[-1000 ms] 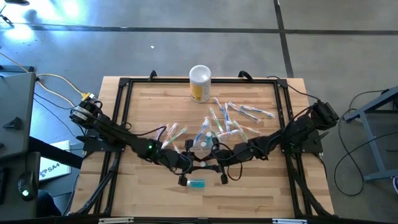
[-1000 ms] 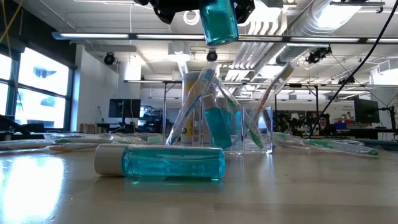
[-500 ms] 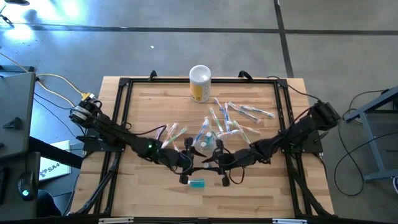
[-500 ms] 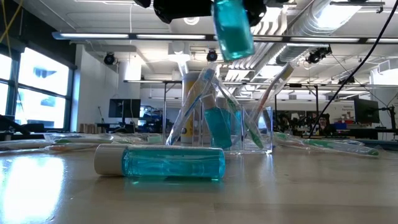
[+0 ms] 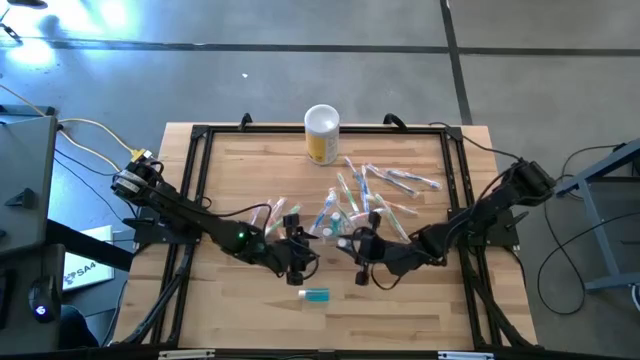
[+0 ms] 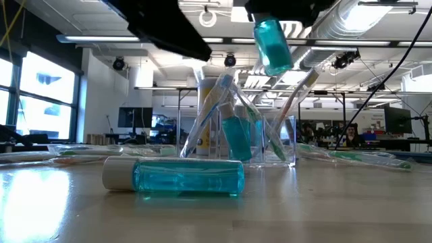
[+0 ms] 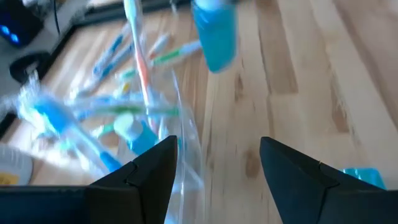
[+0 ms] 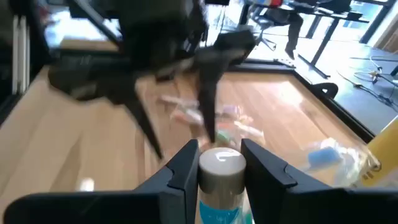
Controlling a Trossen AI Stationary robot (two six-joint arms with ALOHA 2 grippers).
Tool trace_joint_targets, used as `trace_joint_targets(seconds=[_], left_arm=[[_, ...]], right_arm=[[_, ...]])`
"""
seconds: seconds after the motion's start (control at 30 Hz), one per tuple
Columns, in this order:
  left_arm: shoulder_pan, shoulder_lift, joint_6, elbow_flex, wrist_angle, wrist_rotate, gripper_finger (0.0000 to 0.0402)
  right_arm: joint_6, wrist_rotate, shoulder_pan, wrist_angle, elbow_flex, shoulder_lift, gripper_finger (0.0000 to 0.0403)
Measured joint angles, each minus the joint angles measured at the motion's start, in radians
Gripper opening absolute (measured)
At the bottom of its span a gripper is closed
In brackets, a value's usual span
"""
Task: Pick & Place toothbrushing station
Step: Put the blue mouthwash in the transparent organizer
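Teal toothpaste tubes [image 6: 189, 177] with white caps, pastel toothbrushes [image 5: 385, 180], clear holder [image 6: 236, 131], yellow-white canister [image 5: 321, 134]

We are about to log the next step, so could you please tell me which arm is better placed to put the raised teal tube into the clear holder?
Right: its tool already grips the teal toothpaste tube above the clear plastic holder; the left tool is open and empty.

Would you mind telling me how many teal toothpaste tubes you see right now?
4: one lying on the table in front, two upright inside the clear holder, and one held in the air by the right gripper. Others may be hidden among the toothbrushes.
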Motion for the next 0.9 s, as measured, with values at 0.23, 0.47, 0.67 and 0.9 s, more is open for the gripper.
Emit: trace_joint_targets(seconds=[0.23,0.47,0.67,0.9], left_arm=[[0.000,0.001,-0.096,-0.002,-0.105,0.019,0.0223],[-0.001,0.002,-0.195,-0.002,-0.218,0.045,0.0223],[-0.009,0.002,-0.204,-0.002,-0.227,0.045,0.0223],[-0.014,0.002,-0.204,-0.002,-0.236,0.046,0.0223]], right_arm=[[-0.022,-0.026,-0.080,0.058,0.002,0.043,0.0089],[-0.031,-0.028,-0.148,0.079,0.002,0.102,0.0089],[-0.031,-0.053,-0.197,0.105,0.002,0.159,0.0089],[-0.031,-0.055,-0.226,0.138,0.002,0.213,0.0089]])
